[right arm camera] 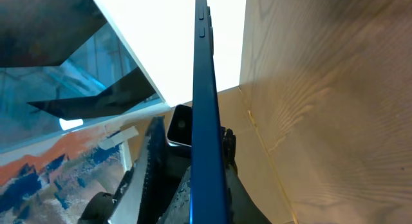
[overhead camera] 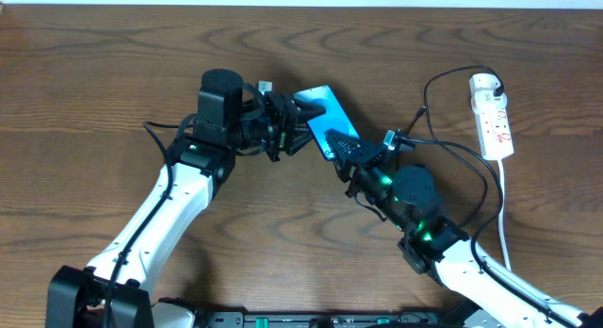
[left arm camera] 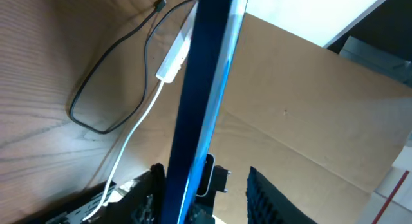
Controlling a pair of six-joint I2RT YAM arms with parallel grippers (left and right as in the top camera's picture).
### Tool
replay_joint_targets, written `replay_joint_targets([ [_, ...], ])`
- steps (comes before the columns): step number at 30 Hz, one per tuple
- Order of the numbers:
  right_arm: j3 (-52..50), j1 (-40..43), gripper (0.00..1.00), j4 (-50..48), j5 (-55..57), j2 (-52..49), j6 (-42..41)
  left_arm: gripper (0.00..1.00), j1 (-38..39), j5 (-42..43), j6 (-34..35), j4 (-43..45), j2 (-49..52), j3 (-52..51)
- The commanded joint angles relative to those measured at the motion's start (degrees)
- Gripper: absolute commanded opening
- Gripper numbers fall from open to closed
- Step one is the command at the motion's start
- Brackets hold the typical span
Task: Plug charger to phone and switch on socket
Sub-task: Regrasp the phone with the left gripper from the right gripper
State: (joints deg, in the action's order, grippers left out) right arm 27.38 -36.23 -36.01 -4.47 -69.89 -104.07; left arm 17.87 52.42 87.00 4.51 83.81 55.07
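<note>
Writing first: the power strip (overhead camera: 494, 121) shows small red marks along its face, but the print beside them is too small for us to read. The phone (overhead camera: 323, 109) turns a bright cyan face up to the overhead camera. We can read no lettering on it, and both wrist views catch it edge-on as a thin blue-black slab.

The phone is well to the left of the power strip, tilted, and held up between the two arms. The right gripper (overhead camera: 341, 151) is on the corner of the phone nearer the strip. In its wrist view its jaws sit tight against both faces, so we log it as clamped on the phone. The left gripper (overhead camera: 287, 125) is at the phone's far side from the strip. Its wrist view shows the jaws partly open, with the phone between them, close to one finger (left arm camera: 153, 192) and clear of the other.

The charger (overhead camera: 427, 90) is plugged in at the strip's far end. Its thin black cable loops over the table (overhead camera: 94, 64) on the strip's left, toward the right arm, and we lose the tip there. A thick white cord (overhead camera: 506, 215) leaves the near end of the strip and runs toward the table's front edge, past the right arm.
</note>
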Motion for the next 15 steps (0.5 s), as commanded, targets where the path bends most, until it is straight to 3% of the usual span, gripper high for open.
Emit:
replay_joint_targets([
  [1,0.70,-0.66,0.01,-1.22,-3.04,-0.68,0.37,0.35,0.87,0.92,-1.20,0.98,-0.33,0.52],
  [3,0.70,-0.63,0.01,-1.86,-3.85,-0.68,0.39,0.15,0.87,0.85,-1.84,0.98,-0.33,0.52],
  [7,0.70,-0.63,0.01,-1.88,-5.46,-0.68,3.45,0.08,0.85,0.79,-2.51,1.01,-0.33,0.52],
  [11,0.70,-0.63,0.04,-1.86,-5.81,-0.68,3.45,0.08,0.81,0.79,-2.51,1.01,-0.33,0.52],
  [12,0.70,-0.63,0.09,-1.84,-5.84,-0.68,3.45,0.08,0.81,0.81,-2.51,1.01,-0.33,0.52],
  [15,0.70,-0.63,0.36,-1.22,-5.81,-0.68,3.45,0.08,0.81,0.35,-2.54,0.98,-0.33,0.52],
])
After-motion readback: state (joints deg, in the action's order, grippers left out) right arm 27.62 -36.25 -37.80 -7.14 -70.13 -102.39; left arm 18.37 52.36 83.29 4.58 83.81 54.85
